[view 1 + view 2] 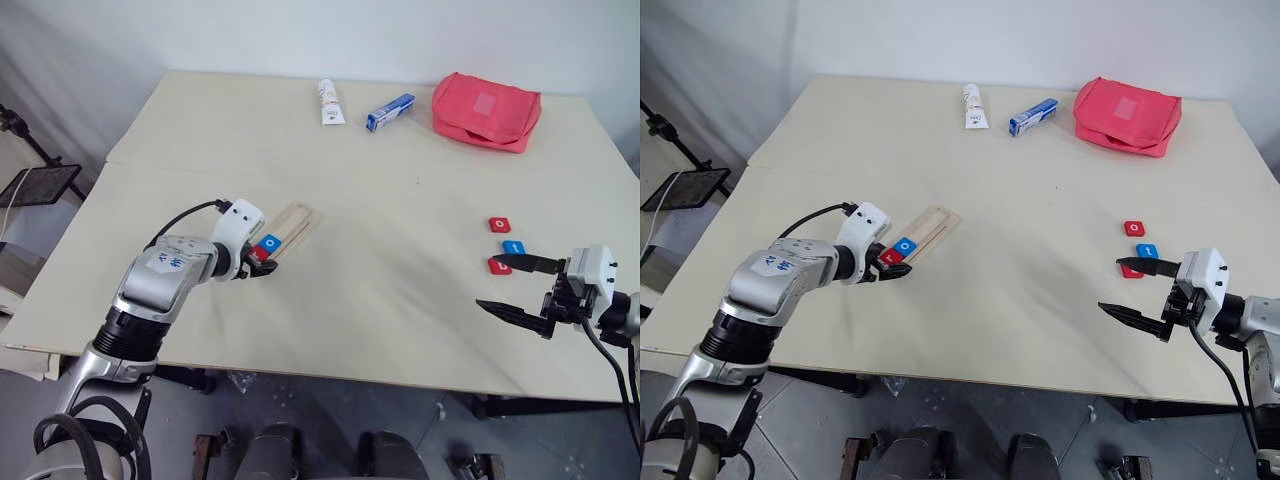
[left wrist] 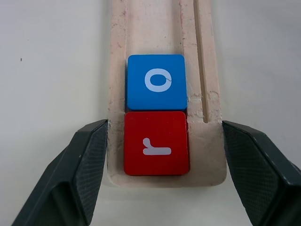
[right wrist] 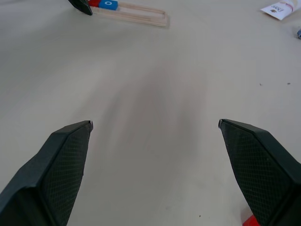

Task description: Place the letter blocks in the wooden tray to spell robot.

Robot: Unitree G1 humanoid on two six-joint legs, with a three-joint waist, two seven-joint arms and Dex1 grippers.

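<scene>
Beige tabletop (image 1: 400, 300): wooden tray (image 1: 288, 228) holds red r block (image 2: 156, 143) and blue o block (image 2: 156, 82); left gripper (image 2: 160, 165) jaws closing around its end. Right gripper (image 1: 515, 285) jaws open, empty, beside three loose blocks (image 1: 506, 245), letters possibly o/t. Far edge: tube (image 1: 331, 101), blue box (image 1: 390, 112), red pouch (image 1: 486, 110).

Head cameras overlook the table (image 1: 400, 300); wrist cameras sit low, near it.

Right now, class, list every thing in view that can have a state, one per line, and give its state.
Wooden tray: holds two blocks at one end, rest unfilled.
Red r block: lying in tray, end slot.
Blue o block: in tray, touching r.
Three loose blocks: on table, unplaced.
Left gripper: closing, straddling tray end.
Right gripper: open, holding nothing.
Red pouch: closed.
</scene>
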